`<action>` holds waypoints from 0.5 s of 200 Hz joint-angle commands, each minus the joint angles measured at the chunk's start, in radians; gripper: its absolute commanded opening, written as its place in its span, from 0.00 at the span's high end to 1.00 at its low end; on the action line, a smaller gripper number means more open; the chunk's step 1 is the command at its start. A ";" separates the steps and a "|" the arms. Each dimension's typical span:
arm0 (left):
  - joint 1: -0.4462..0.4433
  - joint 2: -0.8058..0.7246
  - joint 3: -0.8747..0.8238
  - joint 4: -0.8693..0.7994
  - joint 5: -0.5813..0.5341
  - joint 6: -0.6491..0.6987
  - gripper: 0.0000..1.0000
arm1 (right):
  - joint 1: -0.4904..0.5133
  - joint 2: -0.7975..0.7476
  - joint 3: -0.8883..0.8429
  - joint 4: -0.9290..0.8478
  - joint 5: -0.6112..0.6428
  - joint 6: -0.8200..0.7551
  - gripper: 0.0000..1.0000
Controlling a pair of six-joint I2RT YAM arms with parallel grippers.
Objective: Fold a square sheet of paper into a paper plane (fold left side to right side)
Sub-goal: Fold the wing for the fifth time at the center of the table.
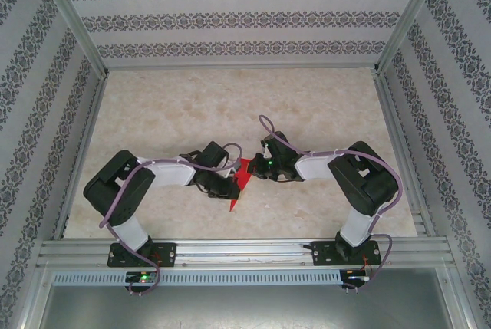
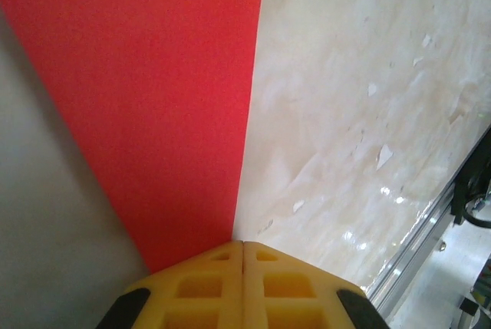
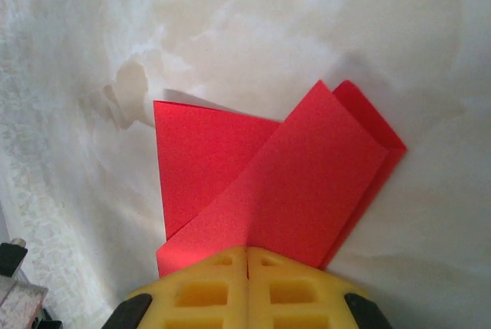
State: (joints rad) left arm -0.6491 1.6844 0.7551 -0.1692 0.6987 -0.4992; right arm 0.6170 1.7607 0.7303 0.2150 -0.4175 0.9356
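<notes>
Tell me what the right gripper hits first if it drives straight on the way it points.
The folded red paper, lying right ahead of the shut right gripper; whether its tips already touch the sheet is unclear. Past that lies bare table.

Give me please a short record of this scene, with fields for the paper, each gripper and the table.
paper: red sheet of paper, partly folded, one flap lying slanted over the lower layer
place: middle of the table, between the two arms
left gripper: shut, tips meeting the paper's edge
right gripper: shut, tips at the paper's near edge
grip on paper: cannot tell for either gripper
table surface: pale, marbled
</notes>
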 commanded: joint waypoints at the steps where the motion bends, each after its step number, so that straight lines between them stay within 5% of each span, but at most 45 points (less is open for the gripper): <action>1: -0.018 -0.029 -0.025 -0.109 0.003 0.053 1.00 | -0.007 0.068 -0.043 -0.115 0.068 -0.024 1.00; 100: -0.026 -0.106 -0.091 -0.171 0.018 0.092 1.00 | -0.012 0.062 -0.049 -0.117 0.066 -0.021 1.00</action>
State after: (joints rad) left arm -0.6552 1.6054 0.6941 -0.2714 0.7017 -0.4442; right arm 0.6109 1.7607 0.7280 0.2184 -0.4252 0.9356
